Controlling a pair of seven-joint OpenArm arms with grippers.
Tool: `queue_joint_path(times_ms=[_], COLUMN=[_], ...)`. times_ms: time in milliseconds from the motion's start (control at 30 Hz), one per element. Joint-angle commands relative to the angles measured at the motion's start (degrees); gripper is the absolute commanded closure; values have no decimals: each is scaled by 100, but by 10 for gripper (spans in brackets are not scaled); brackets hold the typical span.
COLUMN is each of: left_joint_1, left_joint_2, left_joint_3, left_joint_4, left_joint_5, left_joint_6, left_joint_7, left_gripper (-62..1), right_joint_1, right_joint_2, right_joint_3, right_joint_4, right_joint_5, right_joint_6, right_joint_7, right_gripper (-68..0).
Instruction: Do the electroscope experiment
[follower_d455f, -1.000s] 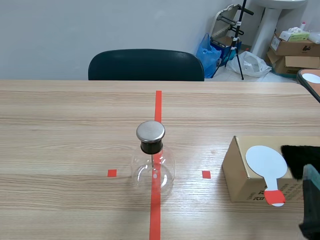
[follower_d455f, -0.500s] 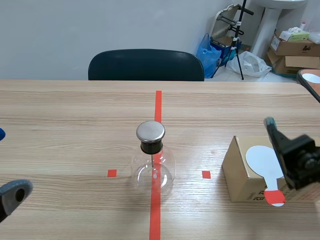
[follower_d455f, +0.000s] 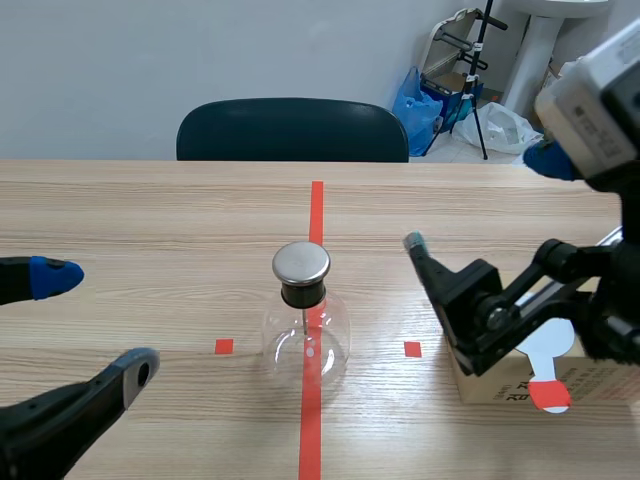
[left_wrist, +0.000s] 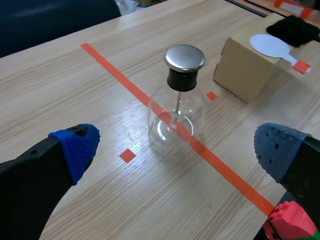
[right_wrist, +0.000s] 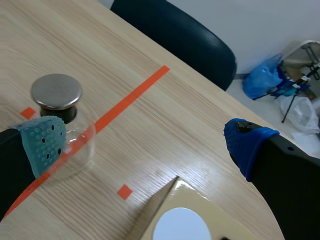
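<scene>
Both claws wide open, nothing held.
My left claw (left_wrist: 177, 150) and right claw (right_wrist: 145, 144) hung spread and empty either side of the glass electroscope flask (follower_d455f: 305, 335), which stood upright on the red tape line at mid-table. To its right, a white paddle (left_wrist: 272, 45) and black fur (left_wrist: 292, 29) lay atop a cardboard box (left_wrist: 242, 75).

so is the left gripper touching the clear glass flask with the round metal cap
Apart. The scene view shows bare table between the open left gripper and the clear glass flask; neither finger touches it.
</scene>
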Motion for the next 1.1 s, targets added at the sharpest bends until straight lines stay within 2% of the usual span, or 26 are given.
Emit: queue_joint_path(times_ms=[0,100,200,300,433,600,767,833,1067], left_joint_1=[-61,-133,-142,-144,-146,-146,-144,-149,-162], left_joint_2=[11,13,15,28,63,61,61,59,59], left_joint_3=[59,166,188,186,186,186,186,186,175], left_joint_4=[92,96,142,225,282,280,280,280,280], left_joint_5=[-142,-170,-166,-111,127,162,205,291,289], left_joint_6=[142,372,372,369,372,389,389,389,396], left_joint_7=[-81,-140,-354,-474,-474,-468,-404,-407,-382], left_gripper=[-623,-623,-623,-623,-623,-623,-623,-623,-623], right_joint_1=[26,26,24,24,22,7,7,7,7], right_joint_2=[109,291,424,492,638,721,719,719,719], right_joint_3=[-24,-214,-313,-332,-332,-321,-306,-264,-188], right_joint_4=[11,11,11,11,11,11,11,11,11], right_joint_5=[98,306,442,494,699,695,684,654,654], right_joint_6=[-22,-22,-7,7,4,-2,-219,-216,-216], right_joint_7=[98,289,404,295,111,66,68,68,68], right_gripper=[-679,-679,-679,-679,-679,-679,-679,-679,-679])
